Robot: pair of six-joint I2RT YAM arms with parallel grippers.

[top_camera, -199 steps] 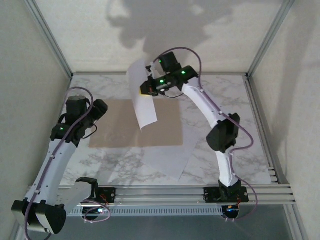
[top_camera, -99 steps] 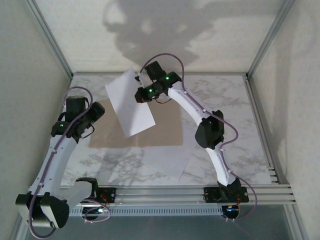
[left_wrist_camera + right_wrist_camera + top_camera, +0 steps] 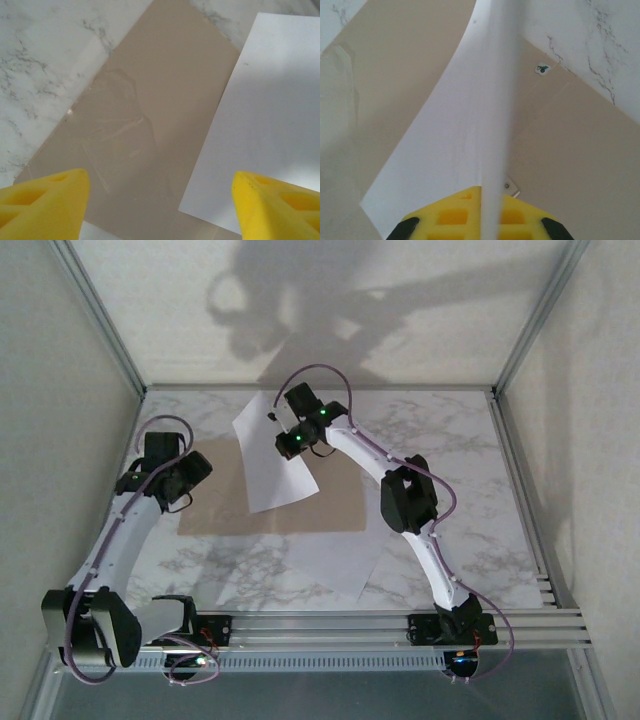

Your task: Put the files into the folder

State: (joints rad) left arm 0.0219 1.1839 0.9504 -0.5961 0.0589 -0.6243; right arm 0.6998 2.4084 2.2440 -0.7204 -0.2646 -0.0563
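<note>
Right gripper (image 3: pixel 482 212) pinches one floppy sheet (image 3: pixel 270 462) edge-on over the folder (image 3: pixel 335 502); left gripper (image 3: pixel 160 200) is wide open, empty. Released crooked, it could easily land overhanging the folder's edge.

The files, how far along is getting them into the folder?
Done: the folder lies open and flat. In hand: the right hand is shut on one white sheet over the folder's middle, not yet released. The left hand is open above the folder. Left: a second sheet lies on the table at the folder's near edge.
</note>
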